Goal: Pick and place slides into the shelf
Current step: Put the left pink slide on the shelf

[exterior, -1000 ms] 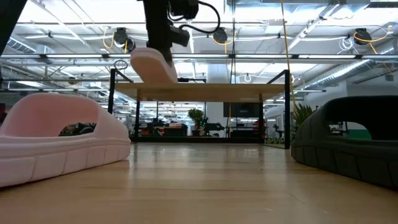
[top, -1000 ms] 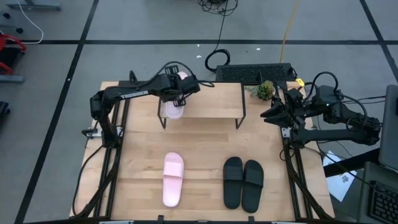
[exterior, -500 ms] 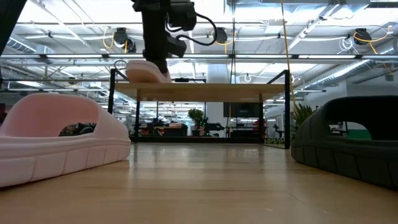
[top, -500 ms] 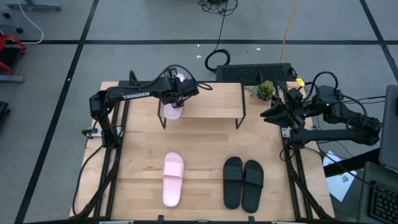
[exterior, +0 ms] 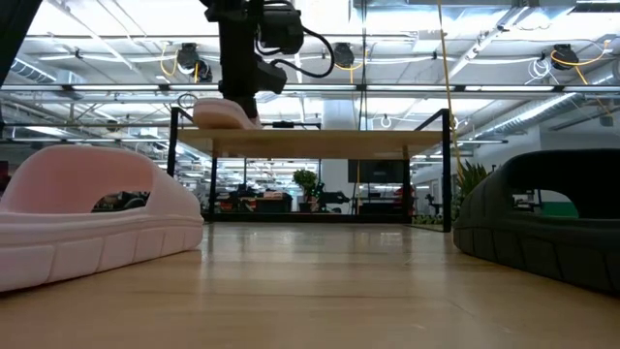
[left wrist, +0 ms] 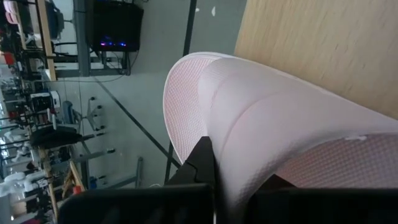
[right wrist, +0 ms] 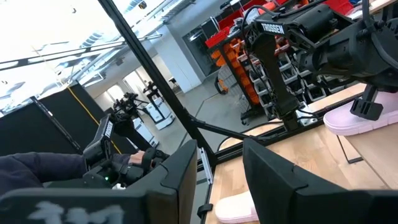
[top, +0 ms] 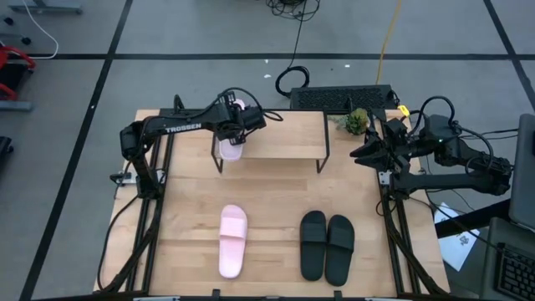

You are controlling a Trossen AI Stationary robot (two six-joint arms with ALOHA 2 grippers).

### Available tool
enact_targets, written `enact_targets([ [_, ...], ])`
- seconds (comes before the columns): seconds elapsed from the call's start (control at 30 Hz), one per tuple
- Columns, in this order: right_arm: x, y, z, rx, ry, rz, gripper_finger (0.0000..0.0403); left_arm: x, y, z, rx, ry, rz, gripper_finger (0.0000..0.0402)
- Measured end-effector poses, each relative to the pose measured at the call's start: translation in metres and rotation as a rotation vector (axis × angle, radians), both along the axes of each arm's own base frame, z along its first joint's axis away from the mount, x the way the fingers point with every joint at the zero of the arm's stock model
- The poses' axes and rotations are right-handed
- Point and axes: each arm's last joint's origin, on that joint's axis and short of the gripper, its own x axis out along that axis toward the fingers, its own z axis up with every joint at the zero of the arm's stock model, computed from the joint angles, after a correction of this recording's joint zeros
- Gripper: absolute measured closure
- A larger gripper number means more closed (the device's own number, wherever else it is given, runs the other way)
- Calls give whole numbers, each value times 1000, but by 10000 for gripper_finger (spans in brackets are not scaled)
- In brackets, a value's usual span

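My left gripper [top: 234, 125] is shut on a pale pink slide [top: 231, 147] at the left end of the shelf [top: 284, 134], a light board on thin black legs. In the low view the slide [exterior: 221, 112] lies about level on the board [exterior: 320, 141]. A second pink slide [top: 232, 241] and two black slides [top: 313, 244] [top: 340, 249] lie sole down on the table near its front edge. My right gripper [right wrist: 221, 168] is open and empty at the table's right edge [top: 364, 152]. My left gripper holds the pink slide by its wide strap [left wrist: 249, 130], coming from above and pointing down. One dark finger [left wrist: 200, 163] shows on each side of the strap's edge. The sole [exterior: 218, 122] seems to rest on the shelf board's left end.
A small green plant [top: 357, 121] stands at the table's far right corner beside the shelf. A black keyboard [top: 343, 98] lies behind the table. The rest of the shelf board to the right of the slide is bare. A person [right wrist: 74, 174] shows beyond the table in the right wrist view.
My left gripper has gone down and a little toward the table's far left with the pink slide. The slide, tilted and above the shelf a second ago, now lies about level at the board's left end. The gripper stays shut on it.
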Motion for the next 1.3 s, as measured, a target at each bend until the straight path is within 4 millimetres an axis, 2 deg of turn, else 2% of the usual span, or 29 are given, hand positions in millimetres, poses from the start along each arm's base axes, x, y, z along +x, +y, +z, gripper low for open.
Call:
enact_targets([
  [0.2, 0, 0, 0, 0, 0, 0, 282, 0, 0, 0, -1, -1, 0, 394],
  [0.47, 0, 0, 0, 1, 0, 0, 282, 0, -1, -1, -66, -19, -17, 364],
  [0.8, 0, 0, 0, 1, 0, 0, 282, -6, -2, -1, -34, 37, 17, 320],
  [1.3, 0, 0, 0, 2, 0, 1, 282, -9, -1, 1, -24, 76, -5, 316],
])
